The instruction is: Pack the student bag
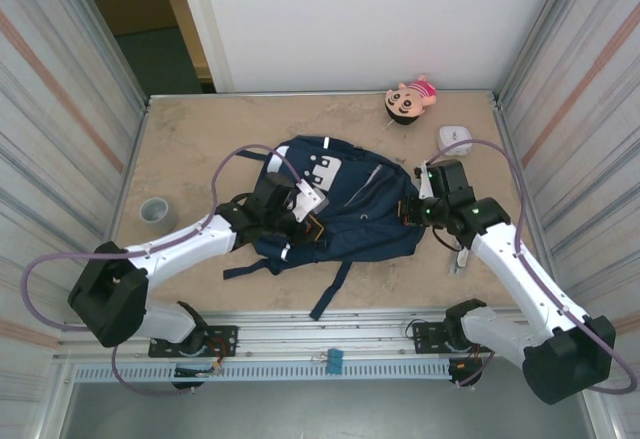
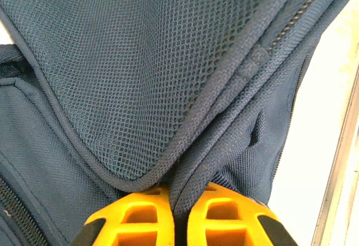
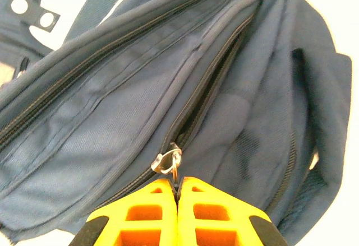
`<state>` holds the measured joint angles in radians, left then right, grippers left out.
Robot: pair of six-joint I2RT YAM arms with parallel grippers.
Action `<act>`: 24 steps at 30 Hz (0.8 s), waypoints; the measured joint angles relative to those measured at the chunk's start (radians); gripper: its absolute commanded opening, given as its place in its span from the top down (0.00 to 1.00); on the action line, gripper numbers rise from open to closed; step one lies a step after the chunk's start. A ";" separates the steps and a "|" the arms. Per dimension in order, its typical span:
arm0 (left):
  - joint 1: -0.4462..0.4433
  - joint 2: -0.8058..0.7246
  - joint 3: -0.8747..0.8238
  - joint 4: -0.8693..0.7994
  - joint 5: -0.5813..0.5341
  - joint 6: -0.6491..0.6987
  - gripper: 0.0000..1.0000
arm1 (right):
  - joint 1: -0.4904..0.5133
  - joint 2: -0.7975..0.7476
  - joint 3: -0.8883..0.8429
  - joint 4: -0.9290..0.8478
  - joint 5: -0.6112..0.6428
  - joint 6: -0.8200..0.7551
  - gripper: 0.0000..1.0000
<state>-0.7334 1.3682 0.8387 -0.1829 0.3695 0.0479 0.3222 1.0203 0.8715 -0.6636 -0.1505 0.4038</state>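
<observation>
The student bag (image 1: pixel 350 199), a navy-blue backpack, lies flat in the middle of the table with its straps trailing toward the near edge. My left gripper (image 1: pixel 303 221) is at the bag's left side. In the left wrist view it (image 2: pixel 178 194) is shut on a piped fold of the bag's fabric (image 2: pixel 193 162) beside a mesh panel (image 2: pixel 129 72). My right gripper (image 1: pixel 410 209) is at the bag's right side. In the right wrist view it (image 3: pixel 178 182) is shut on the metal zipper pull (image 3: pixel 175 166) of a long zipper (image 3: pixel 207 83) whose track gapes dark beyond the slider.
A small plush doll (image 1: pixel 411 97) lies at the far edge, and a white rounded object (image 1: pixel 455 139) sits far right. A grey cup stands at the left. Corrugated walls close in both sides.
</observation>
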 measured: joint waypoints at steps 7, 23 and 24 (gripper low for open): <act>-0.002 -0.020 -0.012 -0.004 0.015 0.033 0.95 | -0.172 0.009 -0.004 -0.005 -0.207 -0.060 0.70; 0.012 -0.263 -0.045 -0.077 -0.084 -0.251 0.01 | -0.257 0.138 0.020 0.004 -0.402 0.105 0.45; 0.015 -0.285 -0.056 -0.088 -0.113 -0.299 0.01 | -0.250 0.158 0.018 0.013 -0.394 0.109 0.46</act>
<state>-0.7181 1.0836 0.7822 -0.2707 0.2565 -0.2512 0.0719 1.1786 0.8898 -0.6502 -0.5442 0.5129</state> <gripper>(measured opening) 0.986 0.556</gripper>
